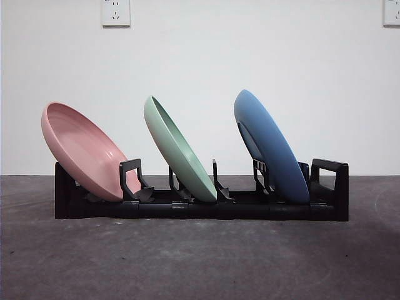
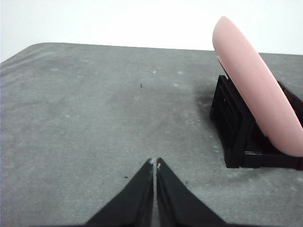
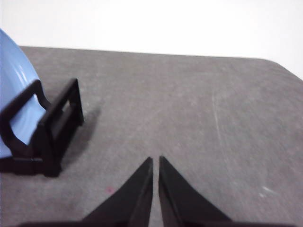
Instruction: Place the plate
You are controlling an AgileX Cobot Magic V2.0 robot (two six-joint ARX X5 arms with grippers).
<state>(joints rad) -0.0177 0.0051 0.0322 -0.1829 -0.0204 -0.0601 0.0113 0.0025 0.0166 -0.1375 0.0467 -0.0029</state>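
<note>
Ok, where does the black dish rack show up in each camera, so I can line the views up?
Front view: the black rack spans the middle, holding the pink plate, green plate and blue plate.
Left wrist view: its pink-plate end sits at the right edge.
Right wrist view: its blue-plate end sits at the left edge.
Shared landmark: the grey table.

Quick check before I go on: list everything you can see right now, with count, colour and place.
pink plate: one, pink, leaning in the rack's end slot nearest the left gripper
green plate: one, pale green, leaning in the middle slot
blue plate: one, blue, leaning in the slot next to the end one nearest the right gripper
rack: one, black, on the table
table: one, grey
wall sockets: two, white, on the wall behind
left gripper: black, shut, empty, beside the rack
right gripper: black, shut, empty, beside the rack
</note>
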